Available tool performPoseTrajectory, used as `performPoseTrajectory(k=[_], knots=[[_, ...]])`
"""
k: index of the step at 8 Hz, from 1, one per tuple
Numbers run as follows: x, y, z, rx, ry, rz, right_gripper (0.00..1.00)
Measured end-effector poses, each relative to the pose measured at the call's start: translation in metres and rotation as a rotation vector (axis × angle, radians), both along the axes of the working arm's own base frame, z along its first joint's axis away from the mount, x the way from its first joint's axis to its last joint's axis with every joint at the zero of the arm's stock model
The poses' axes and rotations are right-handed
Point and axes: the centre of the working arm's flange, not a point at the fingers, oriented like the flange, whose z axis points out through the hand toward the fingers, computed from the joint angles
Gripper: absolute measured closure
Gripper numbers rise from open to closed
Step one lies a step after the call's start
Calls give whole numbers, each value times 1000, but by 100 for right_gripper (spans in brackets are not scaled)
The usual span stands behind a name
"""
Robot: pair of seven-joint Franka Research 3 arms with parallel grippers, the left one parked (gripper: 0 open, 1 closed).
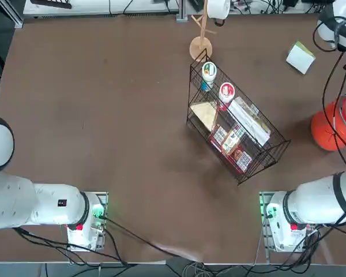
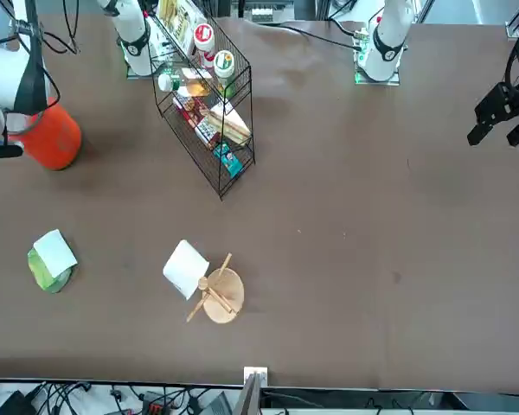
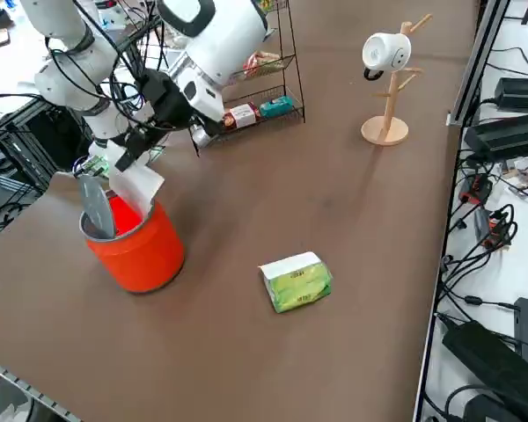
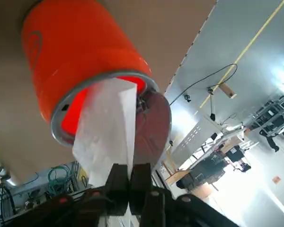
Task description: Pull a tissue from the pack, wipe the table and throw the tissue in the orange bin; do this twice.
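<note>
Holding tissue clamped in right pincer just over bin; pack sits apart on counter. We judge disposal step; next: release so it drops in.

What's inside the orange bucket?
In the orange bin a grey flap stands at the rim. The right pincer, shut on a white tissue, holds it over the opening. The bottom of the bin is hidden.
</note>
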Motion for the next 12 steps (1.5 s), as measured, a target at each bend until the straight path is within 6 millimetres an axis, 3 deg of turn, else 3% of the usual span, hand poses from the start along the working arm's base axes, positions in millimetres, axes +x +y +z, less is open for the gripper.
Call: performPoseTrajectory(k=[2, 3, 7, 12], knots=[[-3, -10, -18, 15, -1, 6, 92], [-4, -12, -21, 19, -3, 7, 78], [-4, -15, -19, 21, -18, 9, 0], [-22, -47, 5, 64, -18, -9, 0]])
